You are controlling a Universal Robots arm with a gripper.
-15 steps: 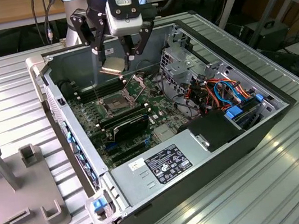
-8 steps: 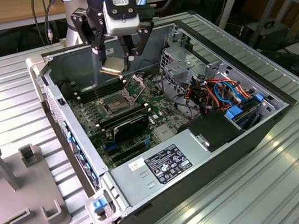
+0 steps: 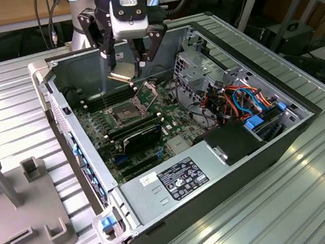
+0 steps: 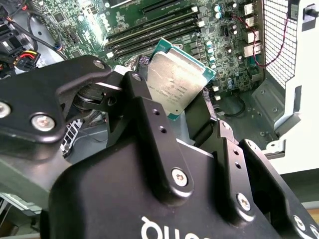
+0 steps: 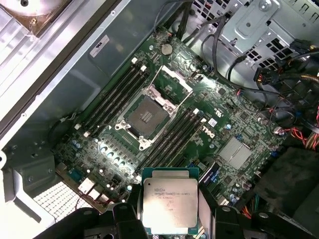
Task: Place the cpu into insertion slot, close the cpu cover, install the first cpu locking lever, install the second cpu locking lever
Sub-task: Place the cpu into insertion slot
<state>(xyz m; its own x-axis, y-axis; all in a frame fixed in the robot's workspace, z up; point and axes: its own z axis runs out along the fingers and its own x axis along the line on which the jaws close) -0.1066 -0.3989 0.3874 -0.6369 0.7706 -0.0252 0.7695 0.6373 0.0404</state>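
1. Exterior view: black gripper (image 3: 131,65), fingers (image 3: 153,41) clamped on small square silver-topped cpu (image 3: 123,74), above silver-rimmed square insertion slot (image 3: 125,112).
2. Second wrist view: cpu (image 4: 175,82) looks tilted in grip.
3. First wrist view: insertion slot (image 5: 146,116) uncovered, cpu (image 5: 169,204) well apart; tilted drop prob bends pins.

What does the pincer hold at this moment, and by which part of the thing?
The pincer holds the small flat square silver-grey cpu chip by two opposite side edges.

Matte black claw (image 4: 174,97), silver screws (image 4: 179,177)
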